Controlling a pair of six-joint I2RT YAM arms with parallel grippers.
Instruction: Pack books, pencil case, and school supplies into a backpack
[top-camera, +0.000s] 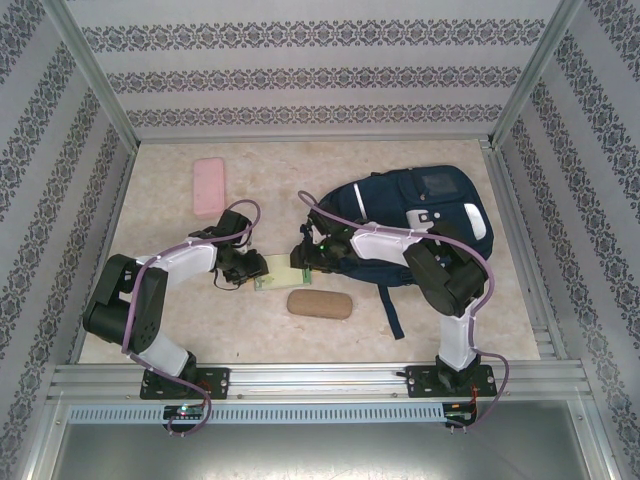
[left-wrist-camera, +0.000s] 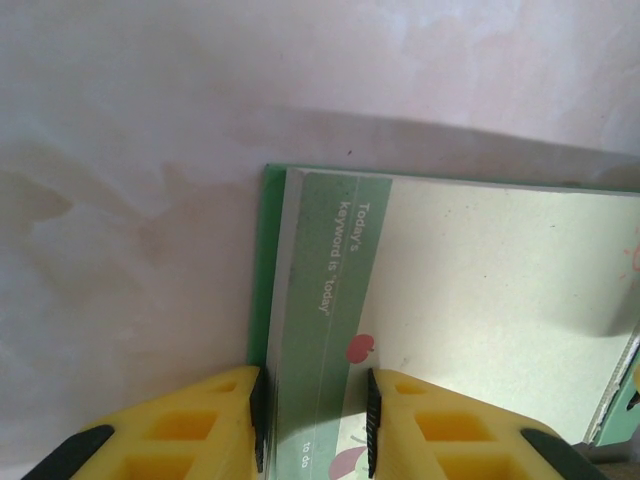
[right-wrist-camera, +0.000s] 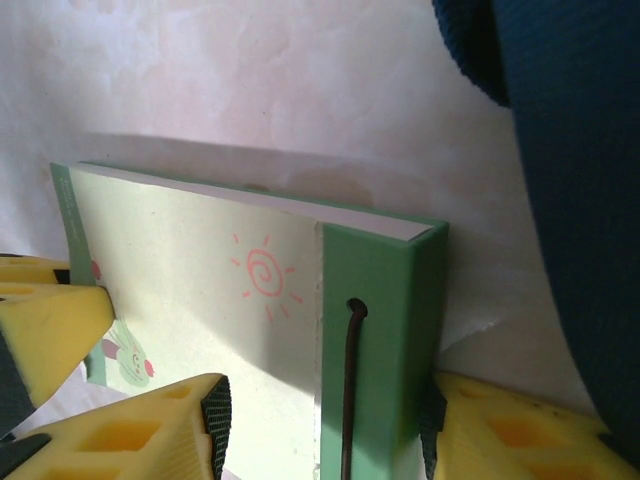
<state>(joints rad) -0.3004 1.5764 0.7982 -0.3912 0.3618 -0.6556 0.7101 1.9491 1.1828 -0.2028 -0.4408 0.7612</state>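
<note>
Fingers first: my left fingers (left-wrist-camera: 190, 425) are part-closed astride the left end of the notebook (left-wrist-camera: 480, 290). One pad sits just outside the green edge, the other over the cover band. Can't tell if that's a real bite or just contact.

My right fingers (right-wrist-camera: 150, 430) stand roughly half open astride the opposite end, with the green spine band and its dark cord (right-wrist-camera: 348, 390) between the pads. Can't tell if they hold it either.

Key geometry: notebook is down at the bench (top-camera: 300, 180) between my two arms; flat or tipped up, can't tell. Its long axis runs left-right, one short end to each set of fingers.

The backpack (top-camera: 400, 195) lies right of the notebook and a bit beyond it. Its navy fabric is just beside my right fingers in the right wrist view.

My read: travel goes rightward along the notebook's own long axis, right arm nearer the bag, left on the trailing end. Bag opening isn't visible to me, so the entry line is unconfirmed.
</note>
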